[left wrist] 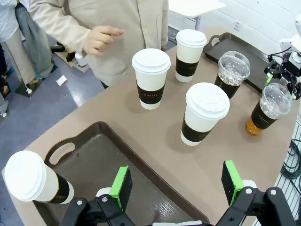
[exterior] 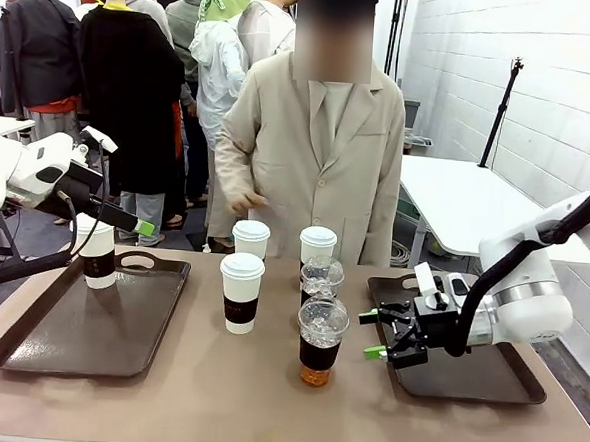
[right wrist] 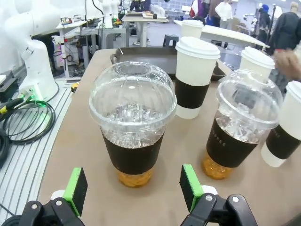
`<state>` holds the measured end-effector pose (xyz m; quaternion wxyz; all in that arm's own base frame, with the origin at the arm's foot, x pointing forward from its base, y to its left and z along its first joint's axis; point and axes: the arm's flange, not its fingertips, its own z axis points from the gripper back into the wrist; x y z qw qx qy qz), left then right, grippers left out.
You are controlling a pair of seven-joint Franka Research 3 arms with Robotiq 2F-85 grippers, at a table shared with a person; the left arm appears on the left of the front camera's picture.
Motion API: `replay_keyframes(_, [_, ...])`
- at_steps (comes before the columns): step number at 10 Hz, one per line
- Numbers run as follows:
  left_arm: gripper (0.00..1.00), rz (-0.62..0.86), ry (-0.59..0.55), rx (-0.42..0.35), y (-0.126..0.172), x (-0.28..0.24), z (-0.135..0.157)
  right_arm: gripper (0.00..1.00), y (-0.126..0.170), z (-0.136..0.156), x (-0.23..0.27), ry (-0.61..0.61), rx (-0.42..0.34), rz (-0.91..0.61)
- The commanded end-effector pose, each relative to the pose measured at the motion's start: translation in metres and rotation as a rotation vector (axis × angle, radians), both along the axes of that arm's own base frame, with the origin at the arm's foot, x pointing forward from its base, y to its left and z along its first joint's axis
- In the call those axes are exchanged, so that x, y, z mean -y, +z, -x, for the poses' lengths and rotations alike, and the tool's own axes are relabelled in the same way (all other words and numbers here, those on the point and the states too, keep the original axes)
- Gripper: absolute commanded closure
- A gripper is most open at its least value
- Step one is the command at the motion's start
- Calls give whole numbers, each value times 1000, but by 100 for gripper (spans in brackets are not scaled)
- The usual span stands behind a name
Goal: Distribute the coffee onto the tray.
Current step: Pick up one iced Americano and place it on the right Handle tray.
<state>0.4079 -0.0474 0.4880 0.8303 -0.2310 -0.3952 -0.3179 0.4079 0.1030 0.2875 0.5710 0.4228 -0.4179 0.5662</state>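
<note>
In the front view, five drinks stand upright with lids up on the tan table (exterior: 164, 403), between two dark brown moulded trays. Three are white paper cups (exterior: 240, 293) with flat white lids and brown sleeves, and two are clear plastic iced coffees (exterior: 322, 278) with ribbed dome lids. A lone paper cup (exterior: 98, 254) stands upright on the left tray (exterior: 87, 339), just below the left gripper (exterior: 135, 221). The right gripper (exterior: 371, 334) hovers over the inner edge of the right tray (exterior: 486, 378), just beside the nearest iced coffee (exterior: 322, 338), its jaws apart and empty. In the left wrist view, the left gripper (left wrist: 177, 183) has its green pads spread wide with nothing between them, above the left tray (left wrist: 94, 155). The lone paper cup (left wrist: 35, 183) stands near the tray's handle cut-out. In the right wrist view, the right gripper (right wrist: 134, 186) is spread, with the nearest iced coffee (right wrist: 132, 122) upright just beyond the fingertips, a dark sleeve over an amber base.
</note>
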Motion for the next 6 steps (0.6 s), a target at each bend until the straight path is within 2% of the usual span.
replay_keyframes(1, [0, 7, -5, 0, -2, -1, -2, 0, -9, -8, -14, 3, 10, -48])
replay_keyframes(6, [0, 7, -5, 0, -2, -1, -2, 0, -21, -5, -37, 69, -33, -48])
